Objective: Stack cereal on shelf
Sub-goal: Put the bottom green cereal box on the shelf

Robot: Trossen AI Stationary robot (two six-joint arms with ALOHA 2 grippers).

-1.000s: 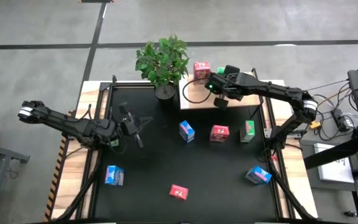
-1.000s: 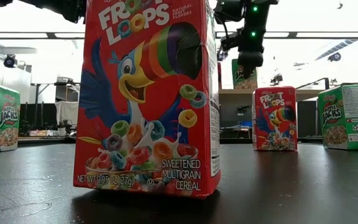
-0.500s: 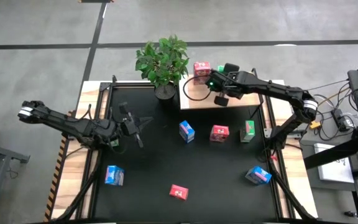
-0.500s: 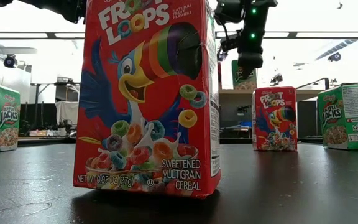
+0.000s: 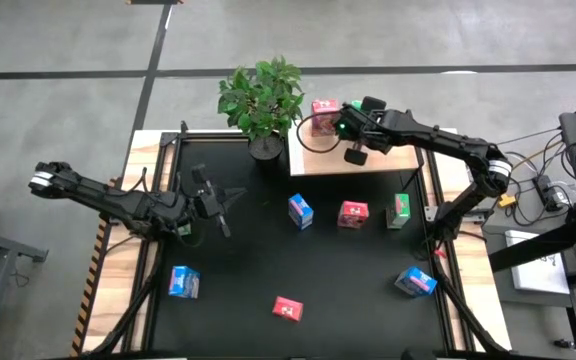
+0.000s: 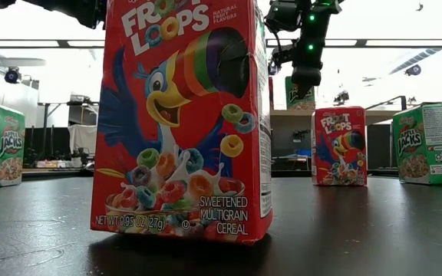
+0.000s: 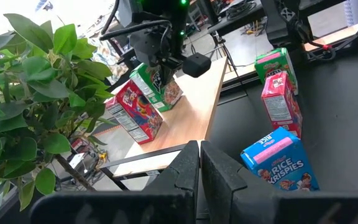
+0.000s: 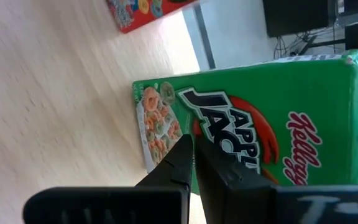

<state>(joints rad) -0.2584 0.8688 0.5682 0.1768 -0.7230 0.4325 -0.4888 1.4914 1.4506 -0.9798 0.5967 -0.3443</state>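
Green box [image 7: 160,84] stands on the shelf [image 7: 197,112] just ahead of the right gripper [image 5: 352,140], jaws clenched and empty. Risk: closed jaws nudging it over. Left gripper [image 5: 220,203] idles, shut.

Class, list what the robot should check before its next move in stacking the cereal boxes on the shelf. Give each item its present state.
1. Right gripper shut: ok, shut at the green box.
2. Green box on shelf, beside red box: ok.
3. Right gripper clear of green box: cannot tell.
4. Room left on shelf: ok, bare wood shows.
5. Left gripper out of the way: ok, shut, over the table.
6. All boxes shelved: not ok, blue box and others stand on the table.
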